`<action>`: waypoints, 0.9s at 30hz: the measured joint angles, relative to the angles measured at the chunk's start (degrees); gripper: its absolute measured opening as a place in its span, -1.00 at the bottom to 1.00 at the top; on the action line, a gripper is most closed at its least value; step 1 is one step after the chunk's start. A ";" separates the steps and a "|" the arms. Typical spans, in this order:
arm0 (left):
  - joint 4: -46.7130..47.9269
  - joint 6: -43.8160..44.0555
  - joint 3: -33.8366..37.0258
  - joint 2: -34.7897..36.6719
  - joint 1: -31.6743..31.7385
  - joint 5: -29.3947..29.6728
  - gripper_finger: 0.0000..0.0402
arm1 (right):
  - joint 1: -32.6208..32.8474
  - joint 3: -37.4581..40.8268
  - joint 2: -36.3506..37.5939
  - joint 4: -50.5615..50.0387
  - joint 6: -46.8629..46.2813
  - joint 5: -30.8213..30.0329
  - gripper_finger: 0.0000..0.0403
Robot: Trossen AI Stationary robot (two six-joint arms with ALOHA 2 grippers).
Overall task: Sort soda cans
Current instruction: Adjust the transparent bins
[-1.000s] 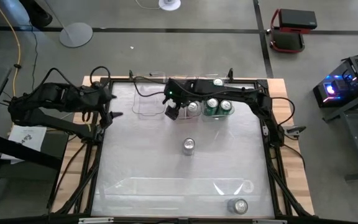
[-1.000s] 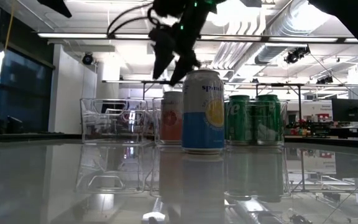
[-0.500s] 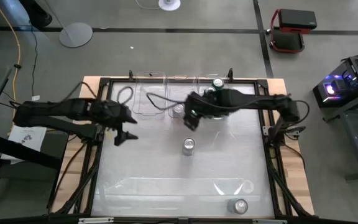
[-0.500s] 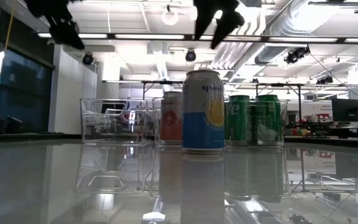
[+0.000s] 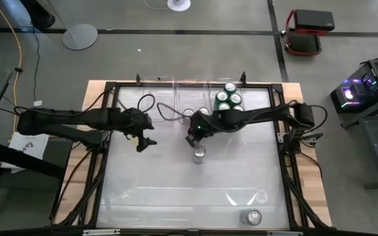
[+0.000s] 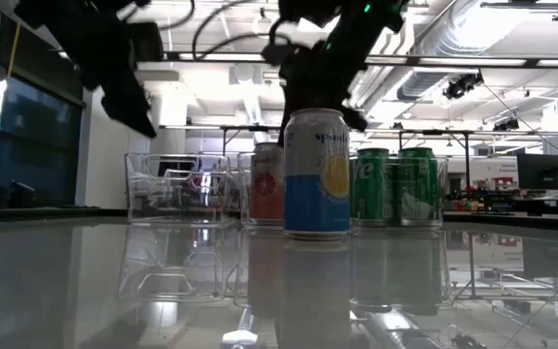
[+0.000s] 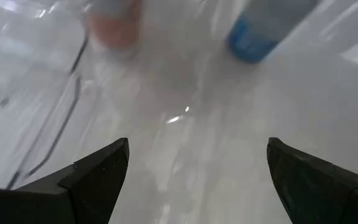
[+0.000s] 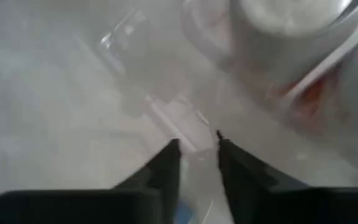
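A blue, white and yellow soda can stands upright on its base in the middle of the table. My right gripper hangs just above and a little to the far side of its top. Its fingers are close together with nothing between them. An orange can stands in the middle clear bin. Several green cans stand in the bin to its right. My left gripper hovers open over the table, left of the blue can.
An empty clear bin stands at the far left of the row. One more can stands at the near edge. Bare table lies between the two grippers.
My right gripper has left the middle bin, come toward the near edge and dropped down over the blue can, with its fingers drawn close together. My left gripper has swung from the table's left edge toward the middle and stays open. No can has moved.
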State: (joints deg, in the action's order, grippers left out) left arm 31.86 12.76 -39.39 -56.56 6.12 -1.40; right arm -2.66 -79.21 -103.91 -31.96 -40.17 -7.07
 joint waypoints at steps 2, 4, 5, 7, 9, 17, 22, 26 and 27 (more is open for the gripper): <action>-0.43 -1.15 0.06 -2.14 1.37 0.19 0.77 | -1.38 -0.19 -1.62 1.71 1.32 -0.28 -0.70; -0.69 -2.65 0.06 -4.66 2.39 0.21 0.77 | -2.68 -0.19 -3.35 3.77 2.69 -0.29 -0.89; -0.98 -3.29 0.08 -5.89 2.90 0.28 0.77 | -3.26 -0.19 -3.95 4.10 2.96 -0.23 -0.94; -2.34 -4.53 0.08 -8.16 3.70 0.96 0.77 | -4.39 -0.20 -4.91 4.81 2.84 -0.33 -0.96; -3.32 -5.73 0.08 -10.22 4.40 2.66 0.77 | -5.12 -0.32 -5.49 5.18 2.65 -0.41 -0.92; -8.51 -9.34 0.08 -13.98 6.43 6.19 0.77 | -7.13 -0.21 -6.09 9.10 3.02 -2.88 -0.99; -9.62 -10.35 0.08 -13.79 6.72 6.22 0.77 | -7.18 -0.17 -6.20 10.68 3.02 -2.87 -0.99; -9.35 -10.28 0.08 -12.94 6.48 6.18 0.77 | -6.74 -0.17 -6.21 11.78 3.06 -1.61 -0.99; -9.15 -10.15 0.08 -12.60 6.48 6.20 0.77 | -6.63 -0.17 -6.19 12.09 3.04 -1.29 -0.99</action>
State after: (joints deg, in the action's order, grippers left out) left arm 22.71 2.61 -39.31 -69.15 12.60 4.80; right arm -9.29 -79.37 -110.10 -19.87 -37.13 -8.36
